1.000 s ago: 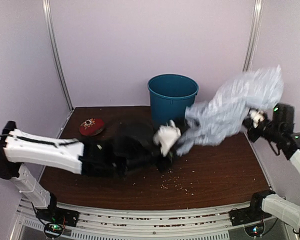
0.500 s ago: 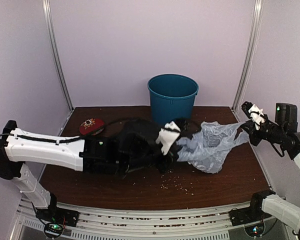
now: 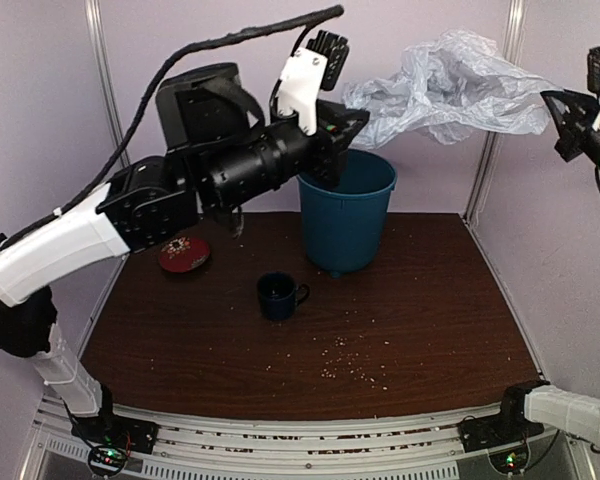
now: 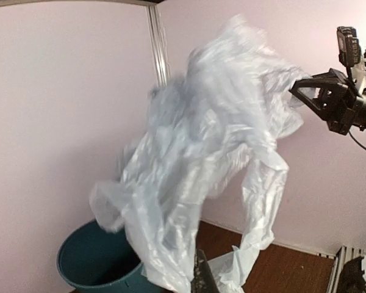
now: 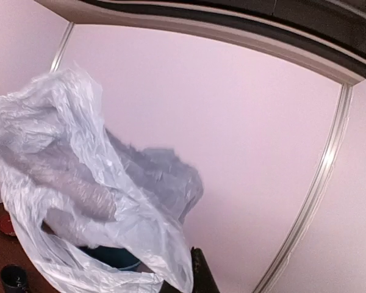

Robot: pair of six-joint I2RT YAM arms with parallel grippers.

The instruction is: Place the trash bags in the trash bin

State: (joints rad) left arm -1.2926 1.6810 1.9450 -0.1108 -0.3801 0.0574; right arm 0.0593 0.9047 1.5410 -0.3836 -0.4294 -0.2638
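The trash bag (image 3: pixel 450 88), thin, pale and crinkly, hangs stretched in the air between my two grippers, high above the table. My left gripper (image 3: pixel 346 118) is shut on its left end, just above the rim of the teal trash bin (image 3: pixel 345 210). My right gripper (image 3: pixel 558 106) is shut on its right end at the far right, well above and right of the bin. In the left wrist view the bag (image 4: pixel 213 159) billows over the bin's opening (image 4: pixel 91 262). In the right wrist view the bag (image 5: pixel 79 201) covers most of the bin (image 5: pixel 113 256).
A small dark blue mug (image 3: pixel 279 296) stands on the brown table in front of the bin. A red disc (image 3: pixel 183 253) lies at the back left. Crumbs (image 3: pixel 350 365) are scattered near the front. Metal frame posts (image 3: pixel 492 140) rise at the back corners.
Both arms have risen from table height, lifting the bag high and spreading it above the bin. The left arm no longer covers the mug.
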